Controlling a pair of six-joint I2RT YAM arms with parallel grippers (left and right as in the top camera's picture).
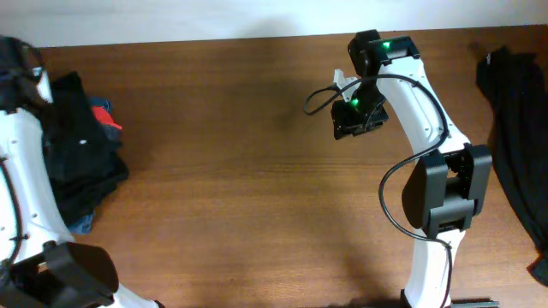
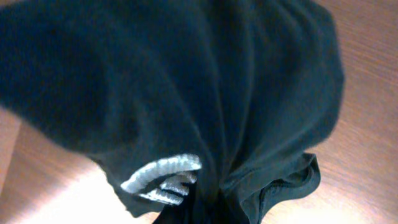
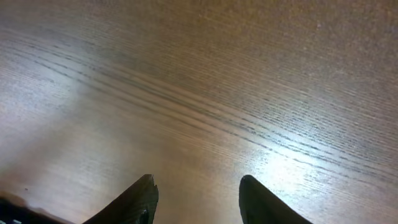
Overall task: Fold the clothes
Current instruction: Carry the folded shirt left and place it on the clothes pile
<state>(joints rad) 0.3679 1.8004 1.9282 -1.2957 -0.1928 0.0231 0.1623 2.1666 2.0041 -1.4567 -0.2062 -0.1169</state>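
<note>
At the 9 o'clock side of the table lay a pile of clothes, mostly black, with a bit of red cloth peeking out near the top. The left gripper was over this pile, at its 9 o'clock edge. Its own camera saw mostly black cloth very close up, with a white print on it. The cloth bunched together at the bottom of that view, so the jaws may have been pinching it, but the fingers were hidden and I could not tell. The right gripper hung over bare wood near 1 o'clock, far from the pile. Its jaws were spread apart with nothing between them, only table. A second thing to fold, a long black garment, lay at the 3 o'clock edge. It ran from 12 o'clock down to 6 o'clock. It sat to the 3 o'clock side of the right gripper, so the right arm was the nearer one for it. The left arm was the nearer one for the pile. Nothing looked folded yet, so the job seemed to be only starting.
</note>
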